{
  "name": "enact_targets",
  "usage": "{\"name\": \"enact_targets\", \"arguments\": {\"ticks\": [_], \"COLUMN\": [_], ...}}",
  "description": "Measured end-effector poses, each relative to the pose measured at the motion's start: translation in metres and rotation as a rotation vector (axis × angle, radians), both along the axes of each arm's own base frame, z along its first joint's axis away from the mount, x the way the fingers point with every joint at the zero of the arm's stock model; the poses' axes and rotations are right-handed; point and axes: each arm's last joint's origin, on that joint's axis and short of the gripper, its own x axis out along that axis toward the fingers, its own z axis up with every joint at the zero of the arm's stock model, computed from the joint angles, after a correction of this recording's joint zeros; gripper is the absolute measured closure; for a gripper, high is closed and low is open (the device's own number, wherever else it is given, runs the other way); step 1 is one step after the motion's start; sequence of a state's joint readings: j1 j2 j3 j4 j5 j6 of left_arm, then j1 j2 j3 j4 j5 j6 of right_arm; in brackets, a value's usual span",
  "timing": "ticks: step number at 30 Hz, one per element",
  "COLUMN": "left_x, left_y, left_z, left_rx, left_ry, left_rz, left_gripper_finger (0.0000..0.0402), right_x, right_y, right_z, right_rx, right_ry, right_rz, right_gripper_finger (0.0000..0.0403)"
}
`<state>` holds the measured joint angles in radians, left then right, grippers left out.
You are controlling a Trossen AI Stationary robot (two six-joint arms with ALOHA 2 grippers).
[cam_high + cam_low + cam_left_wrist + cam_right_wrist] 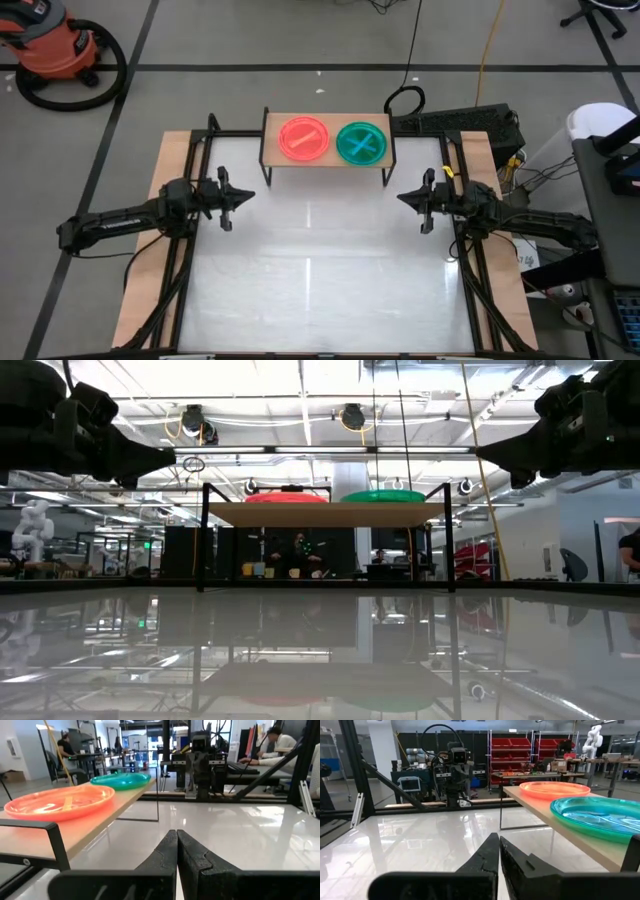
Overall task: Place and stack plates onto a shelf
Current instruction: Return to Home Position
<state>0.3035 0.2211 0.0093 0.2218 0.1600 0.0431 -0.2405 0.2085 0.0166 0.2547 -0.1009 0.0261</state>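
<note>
Shelf: at 12 o'clock on the bench; light board top on thin black legs.
Orange plate: uppermost on the board's 9 o'clock half; count beneath it cannot be told.
Green plate: uppermost on the 3 o'clock half, just beside the orange plate, no overlap.
Left hand: at 9 o'clock, raised over the bench, fingers pressed together, empty.
Right hand: at 3 o'clock, facing the left hand, fingers together, empty.

The left arm and right arm are matte black and jointed, trailing black cables. A yellow mark sits on the right. The left gripper has angular, stepped fingers.
</note>
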Motion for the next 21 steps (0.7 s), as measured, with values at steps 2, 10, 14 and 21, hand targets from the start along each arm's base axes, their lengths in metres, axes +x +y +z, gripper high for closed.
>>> {"name": "enact_targets", "arguments": {"ticks": [2, 10, 14, 21], "left_x": [0.0, 0.0, -0.001, -0.001], "left_y": [0.0, 0.0, 0.0, 0.0], "left_z": [0.0, -0.011, -0.014, -0.014], "left_rx": [-0.017, -0.074, -0.119, -0.192], "left_ry": [-0.002, 0.103, 0.133, 0.123], "left_rz": [0.0, 0.002, 0.006, 0.011], "left_gripper_finger": [0.0398, 0.0398, 0.0398, 0.0398], "right_x": [0.0, 0.0, 0.0, 0.0], "right_y": [0.0, 0.0, 0.0, 0.0], "right_z": [-0.001, -0.003, -0.003, -0.003], "right_rx": [0.01, 0.049, 0.048, 0.048], "right_ry": [0.006, 0.023, 0.023, 0.022], "right_rz": [0.0, 0.004, 0.005, 0.005], "right_gripper_finger": [0.0403, 0.0403, 0.0403, 0.0403]}}
